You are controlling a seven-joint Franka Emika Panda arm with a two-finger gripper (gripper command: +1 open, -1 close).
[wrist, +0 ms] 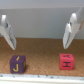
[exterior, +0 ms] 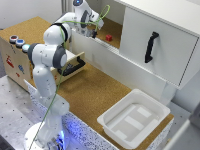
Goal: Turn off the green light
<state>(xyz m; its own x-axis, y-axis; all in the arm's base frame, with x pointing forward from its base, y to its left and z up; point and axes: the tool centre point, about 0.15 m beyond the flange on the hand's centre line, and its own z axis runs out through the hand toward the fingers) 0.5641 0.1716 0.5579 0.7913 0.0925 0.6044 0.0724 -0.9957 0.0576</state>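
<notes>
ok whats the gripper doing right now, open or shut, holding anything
Gripper: open, jaws spread wide, holding nothing. It hangs above the cork surface, with the purple block and red block below it, untouched.

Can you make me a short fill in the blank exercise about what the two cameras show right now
1. In the wrist view, the red block bears the letter ____.
2. The purple block bears a yellow letter ____.
3. The gripper hangs above the blocks with its jaws ____.
4. The white tray holds ____ blocks.

Missing words: H; J; open; no
</notes>
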